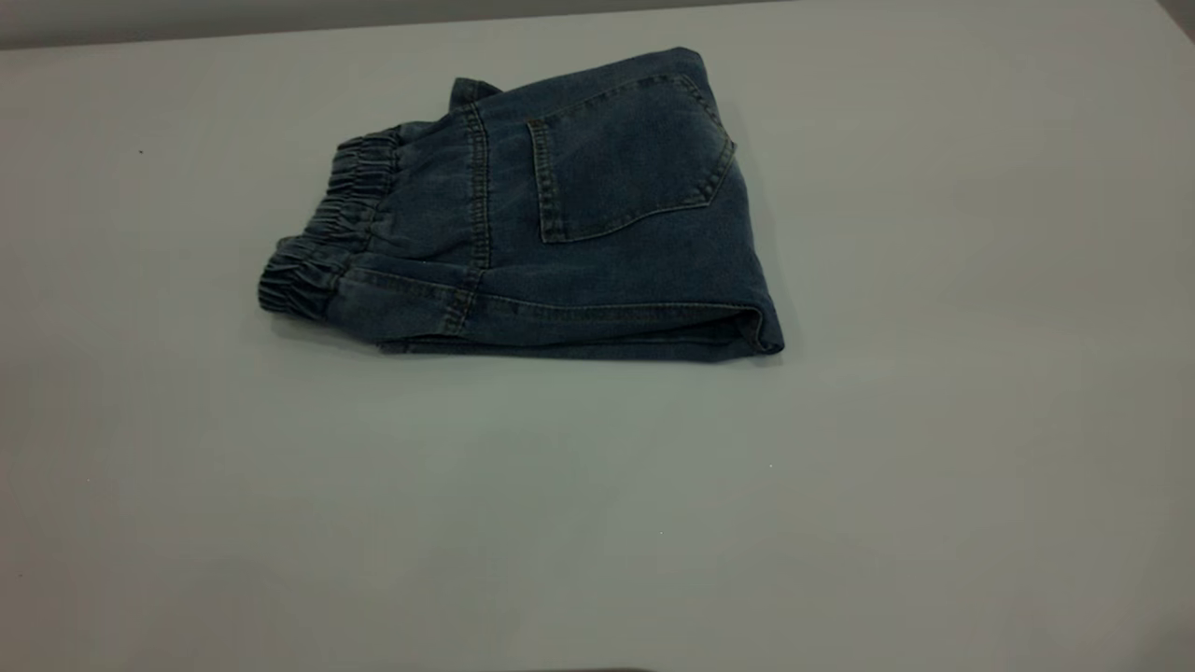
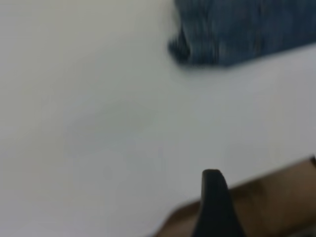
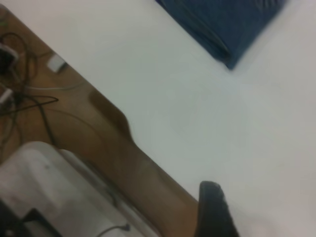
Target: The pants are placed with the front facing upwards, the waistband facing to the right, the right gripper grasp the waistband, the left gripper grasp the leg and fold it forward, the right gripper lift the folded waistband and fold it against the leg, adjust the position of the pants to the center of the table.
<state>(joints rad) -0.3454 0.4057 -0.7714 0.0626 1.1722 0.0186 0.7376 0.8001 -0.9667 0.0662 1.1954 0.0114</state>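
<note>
Exterior view: pants [image 1: 560, 215] folded — apparently 1 bundle — table [image 1: 840, 485].

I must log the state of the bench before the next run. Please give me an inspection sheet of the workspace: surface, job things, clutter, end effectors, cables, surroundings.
Surface: table, pale, plain.
Job's things: pants folded into a compact bundle, back pocket up, waistband at the exterior view's left.
Clutter: nothing seen on the table.
End effectors: left end effector and right end effector each show only a black tip near the table edge, away from the pants; open or shut cannot be told.
Cables: dark cables on the floor.
Surroundings: brown floor; grey-white object below the table edge.
</note>
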